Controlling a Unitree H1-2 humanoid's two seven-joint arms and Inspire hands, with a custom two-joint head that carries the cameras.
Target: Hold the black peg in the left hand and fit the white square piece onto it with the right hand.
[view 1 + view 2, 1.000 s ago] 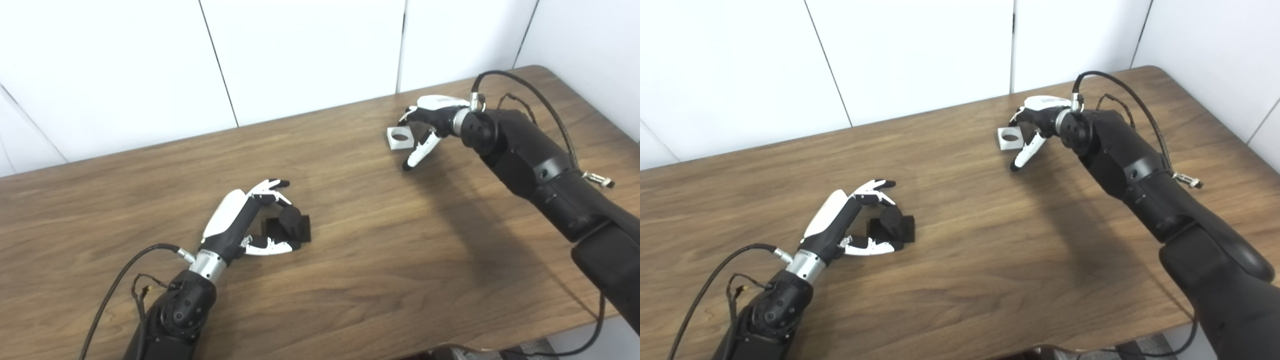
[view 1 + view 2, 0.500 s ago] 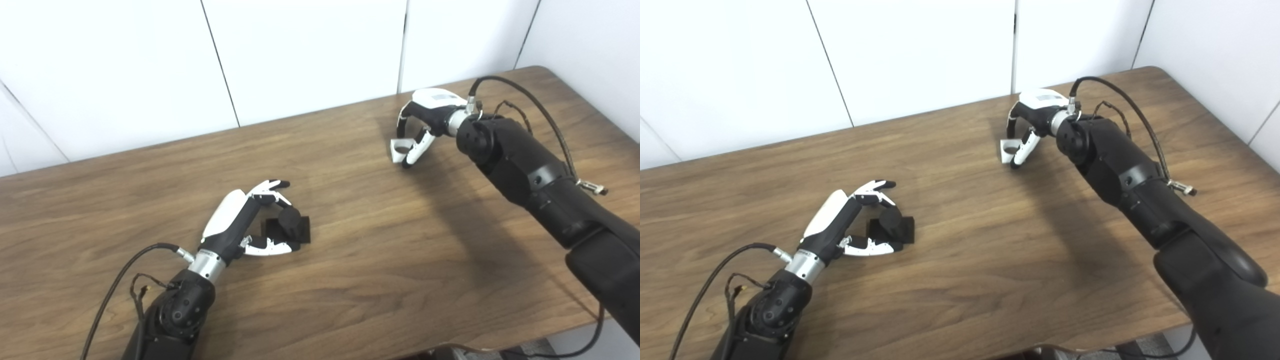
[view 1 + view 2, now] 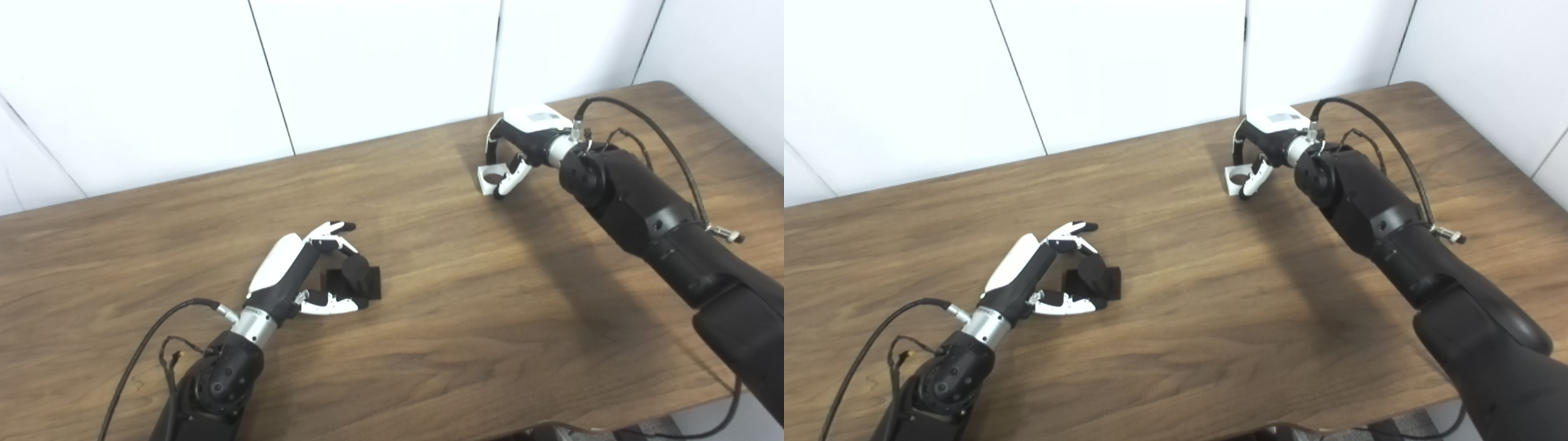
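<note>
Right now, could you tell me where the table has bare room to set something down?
The widest bare patch of the table lies between the black peg and the right robot hand. The near edge is bare too. It is crowded around the left robot hand and by the white square piece.

On the table (image 3: 429, 318), the peg (image 3: 358, 277) lies front-left, the square piece (image 3: 490, 178) back-right, well apart.

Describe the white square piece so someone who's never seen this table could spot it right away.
On the wooden table, look to the far right, near the wall. The right hand closes around the white square piece. It is the only white block, with a round hole through it.
</note>
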